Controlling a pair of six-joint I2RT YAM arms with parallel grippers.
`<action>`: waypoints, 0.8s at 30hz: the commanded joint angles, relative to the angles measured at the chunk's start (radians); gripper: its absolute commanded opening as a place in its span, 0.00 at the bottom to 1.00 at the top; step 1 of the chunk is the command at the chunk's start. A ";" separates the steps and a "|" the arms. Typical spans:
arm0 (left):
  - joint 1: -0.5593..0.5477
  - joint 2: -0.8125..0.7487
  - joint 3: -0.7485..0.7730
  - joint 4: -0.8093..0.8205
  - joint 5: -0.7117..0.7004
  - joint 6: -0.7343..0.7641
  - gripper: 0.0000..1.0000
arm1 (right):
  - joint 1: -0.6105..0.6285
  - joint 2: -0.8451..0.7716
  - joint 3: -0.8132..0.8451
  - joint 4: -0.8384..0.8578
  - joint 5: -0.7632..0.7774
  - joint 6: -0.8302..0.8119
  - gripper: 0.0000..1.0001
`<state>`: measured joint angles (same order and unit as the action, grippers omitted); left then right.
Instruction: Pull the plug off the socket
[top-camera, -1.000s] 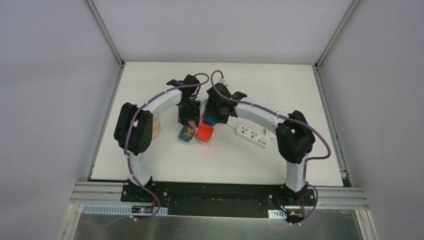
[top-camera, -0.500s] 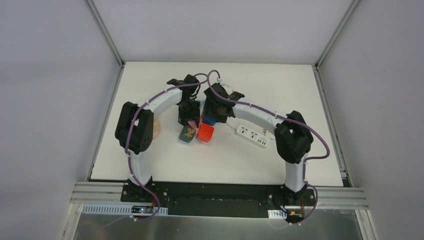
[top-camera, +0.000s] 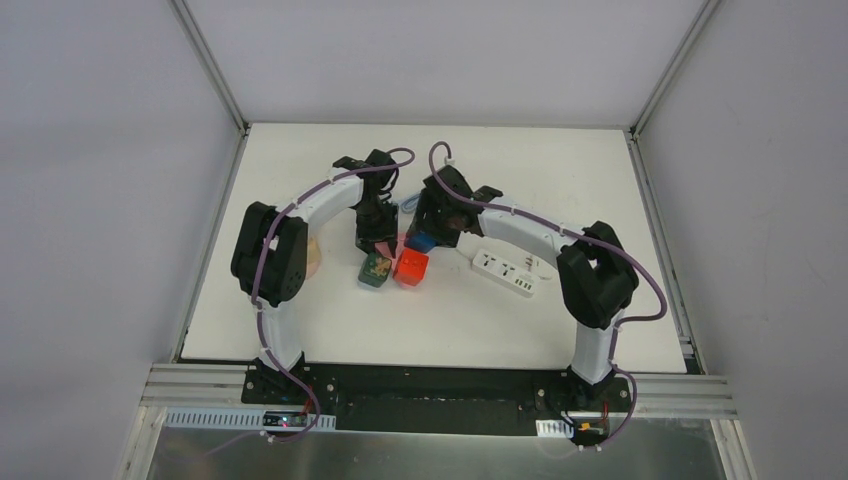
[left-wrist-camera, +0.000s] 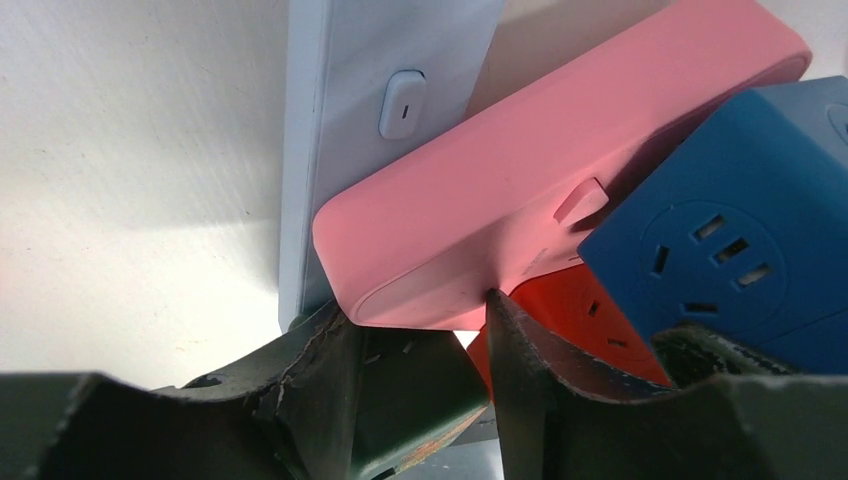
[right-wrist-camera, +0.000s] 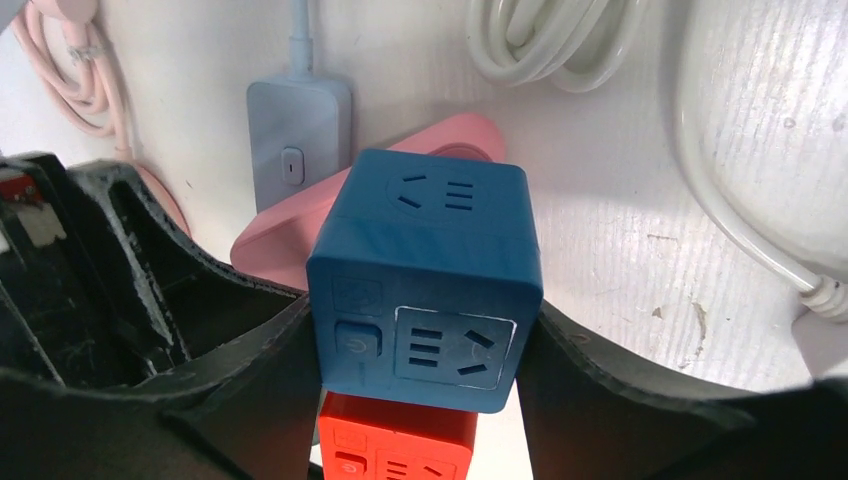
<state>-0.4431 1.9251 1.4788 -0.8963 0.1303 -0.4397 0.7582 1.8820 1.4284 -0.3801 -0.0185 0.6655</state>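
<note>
A pink power strip (left-wrist-camera: 530, 190) lies tilted over a pale blue strip (left-wrist-camera: 340, 120). My left gripper (left-wrist-camera: 415, 320) is closing on the pink strip's near end; it also shows in the top view (top-camera: 375, 235). A blue cube socket (right-wrist-camera: 430, 280) sits against the pink strip (right-wrist-camera: 290, 240), above a red cube socket (right-wrist-camera: 400, 445). My right gripper (right-wrist-camera: 425, 350) is shut on the blue cube, one finger on each side. In the top view the blue cube (top-camera: 422, 242) is under my right gripper (top-camera: 432, 230). The joint between cube and strip is hidden.
A green cube socket (top-camera: 375, 268) and the red cube (top-camera: 410, 265) lie just in front of the grippers. A white power strip (top-camera: 503, 272) lies to the right. Coiled white cable (right-wrist-camera: 550, 40) and pink cable (right-wrist-camera: 70, 70) lie behind.
My right arm has tilted slightly to the right with the blue cube. The left arm has hardly moved.
</note>
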 joint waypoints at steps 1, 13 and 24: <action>0.020 0.073 -0.042 0.020 -0.064 -0.007 0.43 | 0.094 -0.019 0.155 -0.046 0.088 -0.110 0.00; 0.030 0.083 -0.053 0.029 -0.041 -0.011 0.40 | -0.004 -0.116 0.006 0.218 -0.221 0.022 0.00; 0.035 0.095 -0.045 0.019 -0.052 -0.008 0.39 | 0.028 -0.106 0.106 0.080 -0.126 -0.101 0.00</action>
<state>-0.4103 1.9301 1.4750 -0.9180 0.1928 -0.4576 0.7906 1.8912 1.4940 -0.4557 0.0372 0.5991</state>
